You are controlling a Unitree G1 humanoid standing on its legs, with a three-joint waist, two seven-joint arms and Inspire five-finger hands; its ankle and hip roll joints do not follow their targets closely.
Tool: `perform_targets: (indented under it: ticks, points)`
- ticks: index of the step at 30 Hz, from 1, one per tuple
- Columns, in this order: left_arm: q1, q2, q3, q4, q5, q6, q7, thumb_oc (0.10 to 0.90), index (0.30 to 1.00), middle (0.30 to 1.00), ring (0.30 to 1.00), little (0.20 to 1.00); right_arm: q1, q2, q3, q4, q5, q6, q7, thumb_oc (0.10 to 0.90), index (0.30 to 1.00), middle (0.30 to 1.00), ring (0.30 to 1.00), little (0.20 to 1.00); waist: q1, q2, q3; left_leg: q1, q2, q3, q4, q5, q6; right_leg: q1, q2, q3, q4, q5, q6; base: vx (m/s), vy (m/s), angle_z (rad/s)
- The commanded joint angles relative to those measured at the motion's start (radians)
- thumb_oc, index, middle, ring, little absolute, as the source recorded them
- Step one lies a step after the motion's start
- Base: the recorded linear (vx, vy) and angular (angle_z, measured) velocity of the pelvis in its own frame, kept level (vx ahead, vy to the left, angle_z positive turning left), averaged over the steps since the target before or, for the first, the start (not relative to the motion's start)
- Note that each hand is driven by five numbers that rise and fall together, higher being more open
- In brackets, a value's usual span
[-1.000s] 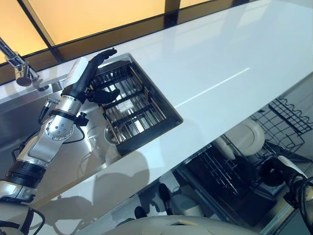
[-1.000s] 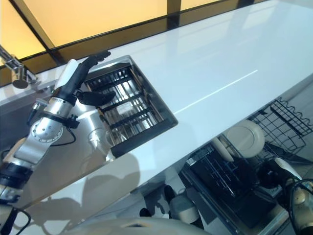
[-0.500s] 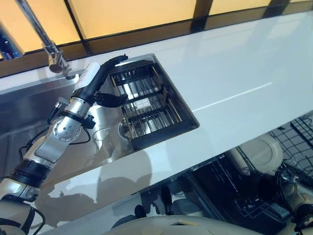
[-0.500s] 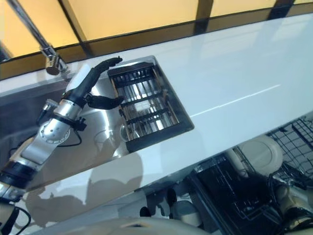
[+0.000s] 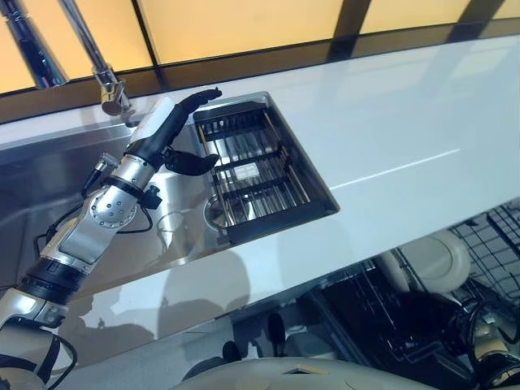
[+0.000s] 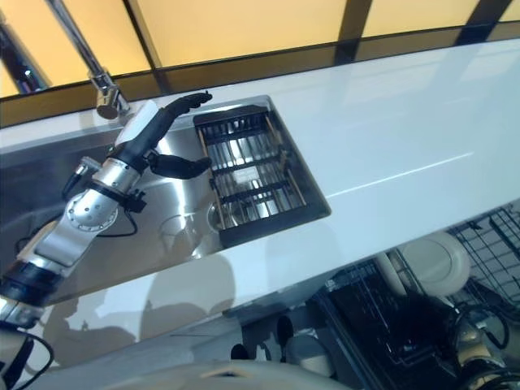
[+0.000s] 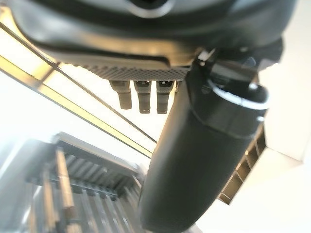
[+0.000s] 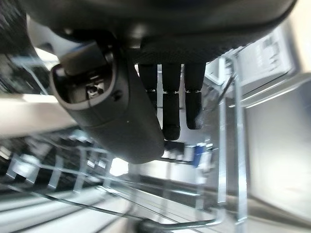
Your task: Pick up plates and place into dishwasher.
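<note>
Camera has panned left since the earlier frames: more of the faucet (image 5: 104, 77) and sink (image 5: 49, 203) shows now, and the dishwasher rack (image 5: 422, 317) has slid toward the lower right corner. Relative to the sink, the left hand (image 5: 166, 134) sits much as before, raised over the basin just beside the drain basket (image 5: 256, 175), fingers straight and thumb spread, holding nothing. Its wrist view confirms extended fingers with the basket slats beyond.

Right hand (image 8: 165, 97) shows in its own wrist view with fingers closed, nothing between them, hanging over wire rack tines.

Plates: two white plates (image 5: 435, 260) stand on edge in the dishwasher rack below the counter (image 5: 390, 122). None is visible in the sink, in the basket or on the counter.

Judgement: the pan reads as a look toward the sink for the next plate; no pick is under way, and both hands are free.

Obstacles: the faucet spout hangs close above the left hand, and the counter edge overhangs the rack, so any carry from sink to rack has to clear both.
</note>
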Motion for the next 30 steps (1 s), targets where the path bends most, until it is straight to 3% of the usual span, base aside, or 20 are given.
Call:
perform_targets:
  ticks: [1,9,20,30]
  points:
    - [-0.149,-0.027,0.041,-0.027,-0.014,-0.077,0.053,0.800,0.900,0.900,0.900,0.900,-0.095,0.048,-0.004,-0.151,0.119,-0.134,-0.028,0.100,0.300,0.300,0.300,0.200,0.016,0.054,-0.049,-0.027,0.038,0.009,0.052,-0.059,-0.030,0.009,-0.022,-0.016,0.038,-0.062,0.107,0.00,0.014,-0.04]
    - [-0.131,-0.049,0.025,-0.008,0.023,-0.070,0.087,0.800,0.900,0.900,0.900,0.900,-0.193,-0.018,-0.012,-0.278,0.138,-0.119,-0.096,0.100,0.300,0.300,0.300,0.200,0.028,0.055,-0.051,-0.024,0.036,0.010,0.049,-0.060,-0.031,0.013,-0.022,-0.014,0.034,-0.063,0.103,0.00,0.003,-0.02]
    - [-0.141,-0.033,0.007,0.022,0.023,-0.073,0.094,0.800,0.900,0.900,0.900,0.900,-0.366,-0.120,0.023,-0.219,0.118,-0.079,-0.112,0.100,0.300,0.300,0.300,0.200,0.062,0.051,-0.065,-0.026,0.032,-0.007,0.040,-0.052,-0.033,0.024,-0.024,-0.033,0.023,-0.063,0.097,0.01,-0.004,0.01]
    - [-0.107,-0.009,0.032,0.047,0.015,-0.103,0.097,0.800,0.900,0.900,0.900,0.900,-0.404,-0.178,0.040,-0.236,0.043,-0.031,-0.102,0.100,0.300,0.300,0.300,0.200,0.071,0.049,-0.073,-0.034,0.030,-0.017,0.035,-0.046,-0.035,0.020,-0.024,-0.038,0.021,-0.066,0.094,0.01,-0.009,0.02]
